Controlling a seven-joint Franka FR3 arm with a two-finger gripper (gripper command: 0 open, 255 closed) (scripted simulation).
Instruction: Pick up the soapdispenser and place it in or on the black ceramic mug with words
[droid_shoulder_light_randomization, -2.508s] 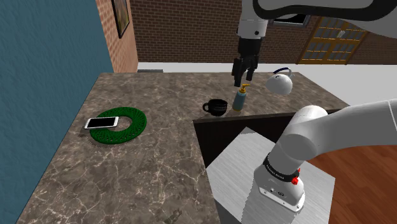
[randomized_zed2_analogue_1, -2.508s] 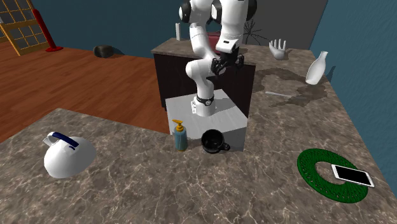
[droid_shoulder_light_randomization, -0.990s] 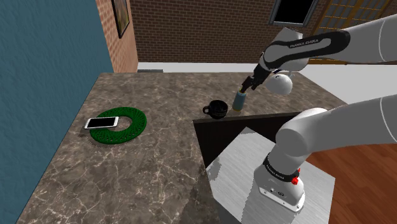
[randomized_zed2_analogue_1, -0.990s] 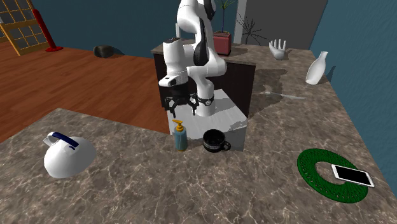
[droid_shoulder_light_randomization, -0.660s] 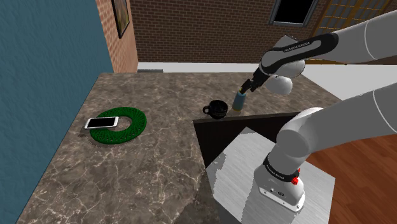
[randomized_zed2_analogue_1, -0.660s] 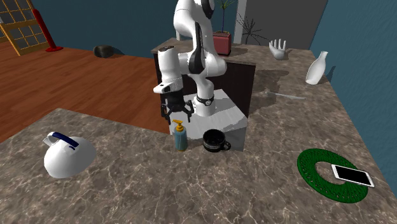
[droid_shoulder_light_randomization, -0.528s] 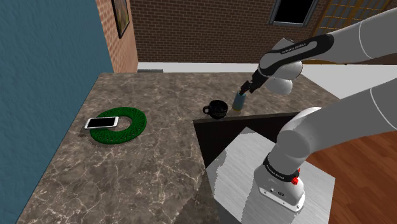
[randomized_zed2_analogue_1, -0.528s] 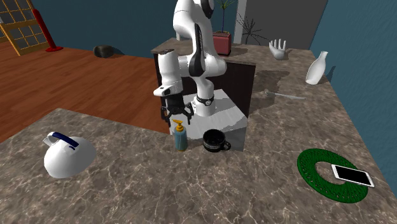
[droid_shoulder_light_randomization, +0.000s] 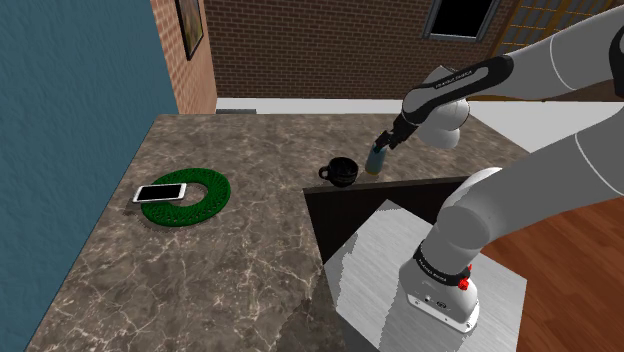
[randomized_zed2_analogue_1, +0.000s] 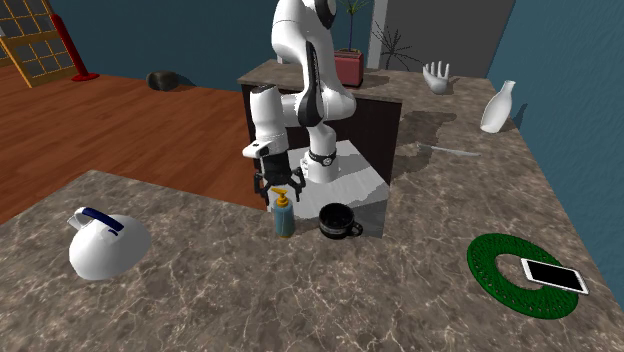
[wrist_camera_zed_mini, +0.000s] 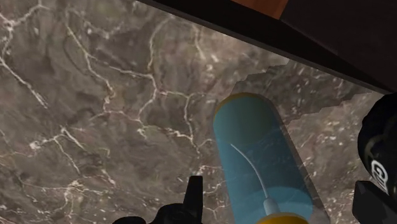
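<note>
The pincer (randomized_zed2_analogue_1: 279, 186) hangs over the soap dispenser (randomized_zed2_analogue_1: 284, 216), its jaws wide apart. In the wrist view the two black fingers (wrist_camera_zed_mini: 194, 198) straddle the teal bottle with a strip of bare stone showing on either side, so nothing is gripped. The dispenser, teal with a yellow pump, stands upright on the marble counter (randomized_zed2_analogue_1: 300, 300), close to the edge that faces the robot's stand (randomized_zed2_analogue_1: 345, 185). In the wrist view that edge runs as a dark line just past the bottle's base.

The black mug (randomized_zed2_analogue_1: 337, 221) sits just beside the dispenser at the same edge, apart from it, mouth up and handle turned away from the bottle. In the shoulder view the arm comes in high from that view's right, over the counter's corner.

Away from the edge the counter lies open: a broad run of bare marble separates the mug from the green ring (droid_shoulder_light_randomization: 187, 199), which carries a white phone (droid_shoulder_light_randomization: 160, 191). A white kettle (randomized_zed2_analogue_1: 103, 245) with a blue handle rests well apart from the dispenser, on the side opposite the mug.
</note>
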